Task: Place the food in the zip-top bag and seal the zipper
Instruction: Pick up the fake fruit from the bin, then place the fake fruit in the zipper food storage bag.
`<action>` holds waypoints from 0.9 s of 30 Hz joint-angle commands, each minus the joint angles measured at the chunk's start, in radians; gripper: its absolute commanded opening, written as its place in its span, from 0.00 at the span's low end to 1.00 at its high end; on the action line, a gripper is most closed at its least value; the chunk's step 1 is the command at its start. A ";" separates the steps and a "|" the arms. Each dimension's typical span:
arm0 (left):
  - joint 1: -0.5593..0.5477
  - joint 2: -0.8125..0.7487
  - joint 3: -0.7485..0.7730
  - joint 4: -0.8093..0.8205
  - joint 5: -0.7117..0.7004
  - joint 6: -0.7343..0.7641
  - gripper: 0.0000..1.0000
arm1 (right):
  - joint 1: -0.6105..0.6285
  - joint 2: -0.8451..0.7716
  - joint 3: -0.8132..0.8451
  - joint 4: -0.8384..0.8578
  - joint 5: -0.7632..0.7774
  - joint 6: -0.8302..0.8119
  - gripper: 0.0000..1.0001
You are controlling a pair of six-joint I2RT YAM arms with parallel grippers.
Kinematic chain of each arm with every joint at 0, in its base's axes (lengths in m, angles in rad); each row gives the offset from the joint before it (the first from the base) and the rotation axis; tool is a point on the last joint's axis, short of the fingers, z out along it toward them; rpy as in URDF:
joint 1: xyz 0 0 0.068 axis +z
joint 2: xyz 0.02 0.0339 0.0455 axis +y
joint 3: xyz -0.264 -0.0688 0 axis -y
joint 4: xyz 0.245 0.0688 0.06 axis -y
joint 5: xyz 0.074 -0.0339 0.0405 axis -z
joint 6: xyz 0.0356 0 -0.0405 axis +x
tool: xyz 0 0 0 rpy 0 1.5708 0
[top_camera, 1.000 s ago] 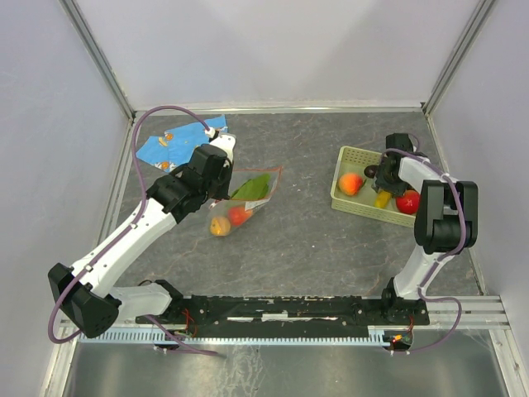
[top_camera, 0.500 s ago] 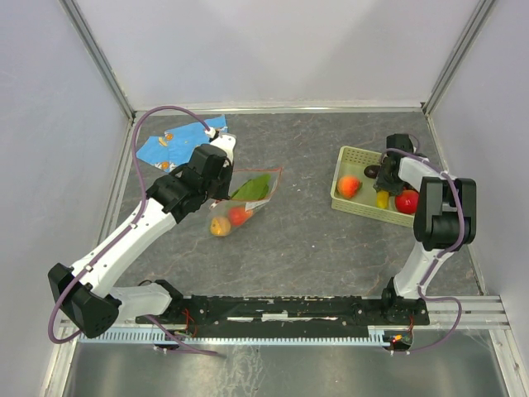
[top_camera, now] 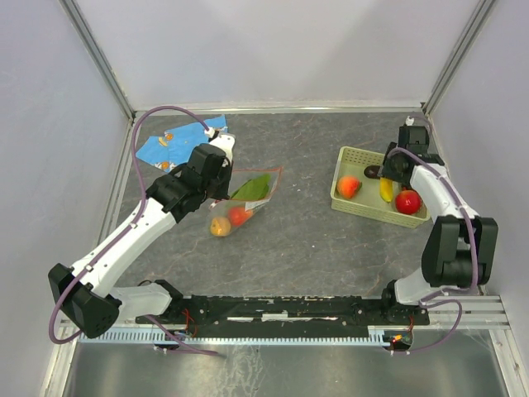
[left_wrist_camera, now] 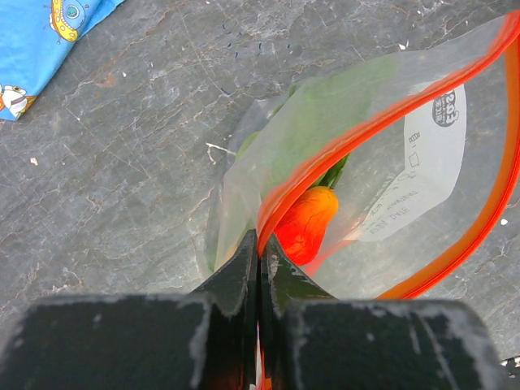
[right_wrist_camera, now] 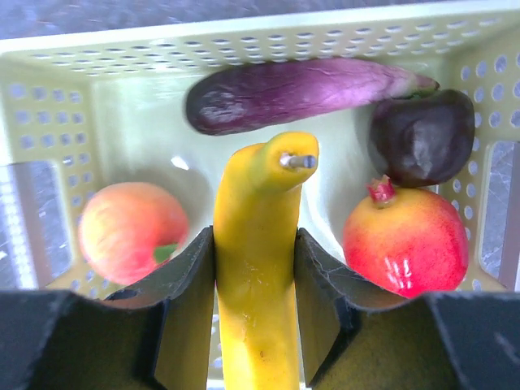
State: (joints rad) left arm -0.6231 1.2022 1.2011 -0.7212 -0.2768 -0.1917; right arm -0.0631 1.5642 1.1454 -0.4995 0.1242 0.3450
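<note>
The clear zip-top bag (top_camera: 248, 197) lies left of centre with a green leaf (top_camera: 252, 187), a red-orange fruit (top_camera: 240, 216) and a peach (top_camera: 219, 226) inside. My left gripper (top_camera: 221, 188) is shut on the bag's red-orange zipper (left_wrist_camera: 341, 150) at its left corner; the mouth gapes. My right gripper (top_camera: 387, 184) is shut on the yellow banana (right_wrist_camera: 258, 244) and holds it above the pale green basket (top_camera: 349, 157). In the basket lie a peach (right_wrist_camera: 132, 229), a red round fruit (right_wrist_camera: 406, 240), a purple eggplant (right_wrist_camera: 292, 91) and a dark plum-like fruit (right_wrist_camera: 422, 136).
A blue cloth with orange prints (top_camera: 169, 141) lies at the back left behind the left arm. Grey walls with metal frame posts close the table on three sides. The arms' base rail runs along the near edge.
My right gripper has risen and shifted toward the back right, lifting the banana off the basket floor. The left arm and the bag have not moved.
</note>
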 commanded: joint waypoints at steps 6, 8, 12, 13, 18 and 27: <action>0.009 -0.026 -0.007 0.063 0.032 0.056 0.03 | 0.146 -0.214 -0.012 0.127 -0.184 -0.109 0.17; 0.011 -0.027 -0.009 0.064 0.036 0.058 0.03 | 0.196 -0.241 -0.013 0.161 -0.194 -0.123 0.17; 0.015 -0.027 -0.007 0.065 0.060 0.058 0.03 | 0.306 -0.282 -0.034 0.270 -0.201 -0.096 0.17; 0.016 -0.028 -0.006 0.066 0.067 0.058 0.03 | 0.327 -0.290 -0.048 0.315 -0.212 -0.079 0.17; 0.020 -0.032 -0.009 0.071 0.078 0.058 0.03 | 0.438 -0.326 -0.132 0.546 -0.284 -0.066 0.18; 0.021 -0.035 -0.009 0.071 0.085 0.059 0.03 | 0.575 -0.251 -0.144 0.836 -0.537 -0.214 0.20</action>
State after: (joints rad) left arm -0.6094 1.2011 1.1896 -0.6998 -0.2047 -0.1909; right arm 0.4774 1.2850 0.9833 0.1097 -0.2573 0.2108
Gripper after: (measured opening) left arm 0.043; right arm 0.457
